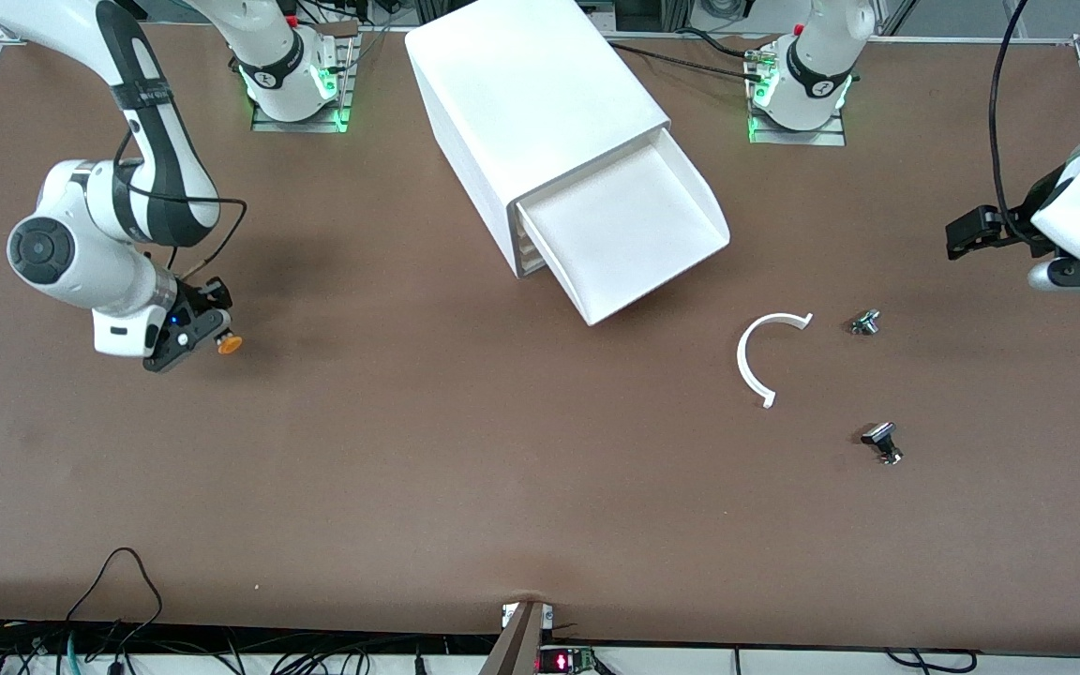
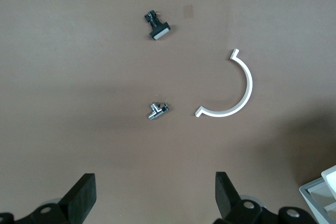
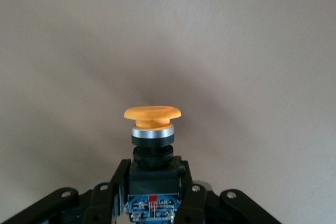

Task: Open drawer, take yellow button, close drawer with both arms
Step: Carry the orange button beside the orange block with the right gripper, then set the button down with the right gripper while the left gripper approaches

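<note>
Right claw (image 1: pixel 207 339) clamped on button (image 1: pixel 230 344), over desk (image 1: pixel 465 487) at right arm's end; left claw (image 2: pixel 155 195) spread wide, waiting above small parts; drawer (image 1: pixel 629 230) pulled out

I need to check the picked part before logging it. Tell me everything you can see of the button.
The button has a round orange mushroom cap, a silver ring under it and a black cylindrical body; it looks plastic. The right gripper is shut on its body, holding it over bare table toward the right arm's end, cap pointing away from the fingers.
</note>
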Motion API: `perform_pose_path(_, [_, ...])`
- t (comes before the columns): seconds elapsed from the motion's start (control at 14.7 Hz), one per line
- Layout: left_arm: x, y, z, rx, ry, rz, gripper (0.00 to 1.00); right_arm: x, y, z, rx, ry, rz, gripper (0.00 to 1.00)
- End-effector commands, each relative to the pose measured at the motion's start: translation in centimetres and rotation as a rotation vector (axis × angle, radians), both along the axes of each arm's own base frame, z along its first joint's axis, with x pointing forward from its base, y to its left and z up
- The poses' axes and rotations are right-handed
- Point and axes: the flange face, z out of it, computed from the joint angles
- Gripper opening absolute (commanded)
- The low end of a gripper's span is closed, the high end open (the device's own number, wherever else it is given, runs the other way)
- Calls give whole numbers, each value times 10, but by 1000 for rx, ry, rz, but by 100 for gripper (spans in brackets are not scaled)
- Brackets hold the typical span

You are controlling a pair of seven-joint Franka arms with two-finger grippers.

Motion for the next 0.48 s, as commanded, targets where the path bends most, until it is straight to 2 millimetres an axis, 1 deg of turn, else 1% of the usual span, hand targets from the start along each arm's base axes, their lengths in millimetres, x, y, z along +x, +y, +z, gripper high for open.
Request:
perform_pose_path(0.0, [10,-3,-19,26,44,-12,100,-38,-25,-28,25,16,41,17])
perform_pose_path(0.07, [10,-4,-19,25,44,-12,100,-42,-42,-49,30,26,67,17])
perform_pose_path(0.14, [10,-4,-20,26,47,-6,100,-44,-60,-64,32,25,81,17])
perform_pose_path(0.2, [10,-6,-20,26,46,-3,100,-44,-66,-67,35,18,109,17])
perform_pose_path(0.27, [10,-6,-20,29,43,14,100,-44,-67,-67,36,14,116,17])
perform_pose_path(0.34, [10,-10,-20,28,39,55,100,-44,-68,-69,36,14,125,17])
perform_pose_path(0.41, [9,-27,-20,33,31,102,100,-44,-75,-73,38,2,156,17])
